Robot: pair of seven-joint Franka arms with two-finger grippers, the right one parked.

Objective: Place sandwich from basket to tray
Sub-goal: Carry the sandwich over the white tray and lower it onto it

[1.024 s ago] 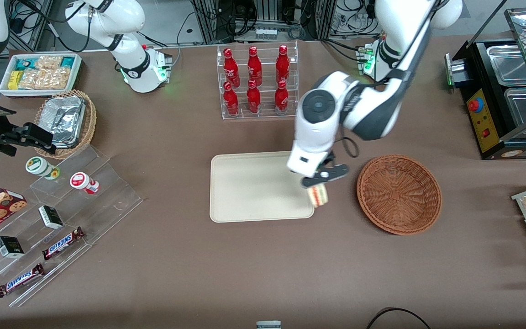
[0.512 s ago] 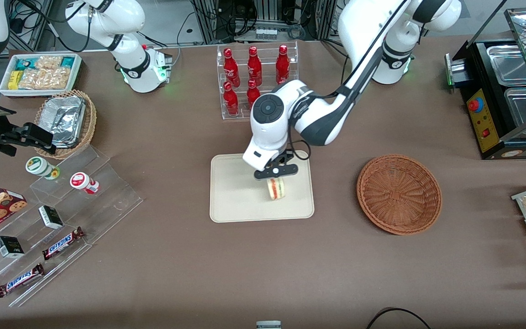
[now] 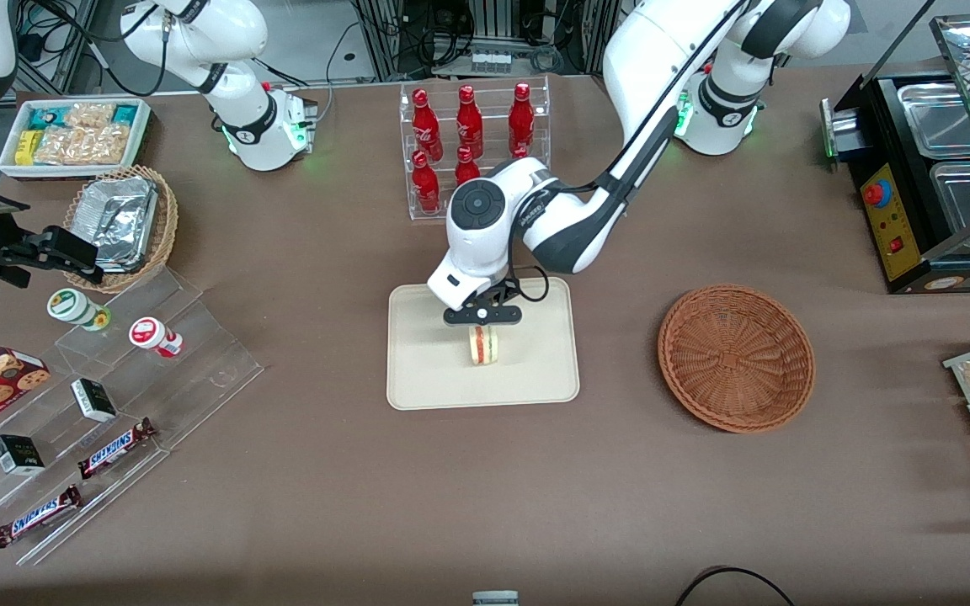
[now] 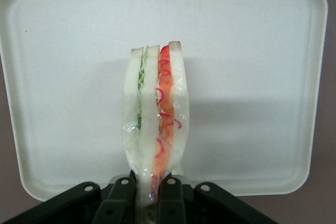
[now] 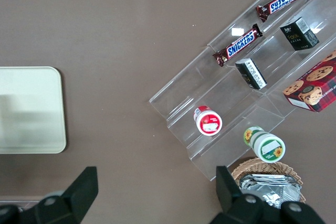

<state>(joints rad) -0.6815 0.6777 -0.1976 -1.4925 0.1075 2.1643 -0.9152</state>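
The clear-wrapped sandwich (image 3: 483, 346) (image 4: 155, 116), white bread with red-orange and green filling, hangs point-down over the middle of the cream tray (image 3: 418, 370) (image 4: 252, 77) (image 5: 26, 111). My gripper (image 3: 482, 317) (image 4: 149, 195) is shut on the sandwich's upper edge, its black fingers (image 4: 122, 192) pinching the wrap from both sides. Whether the sandwich touches the tray surface I cannot tell. The reddish-brown wicker basket (image 3: 736, 357) sits on the table beside the tray, toward the working arm's end, with nothing in it.
A clear rack of red bottles (image 3: 472, 147) stands farther from the front camera than the tray, close to my arm. Toward the parked arm's end are acrylic steps (image 3: 114, 404) with snack bars and cups, and a tan basket of foil containers (image 3: 123, 223). A black food warmer (image 3: 931, 168) stands past the basket.
My gripper has carried the sandwich from the tray's edge nearest the basket to over the tray's middle, and lower. The basket has not moved.
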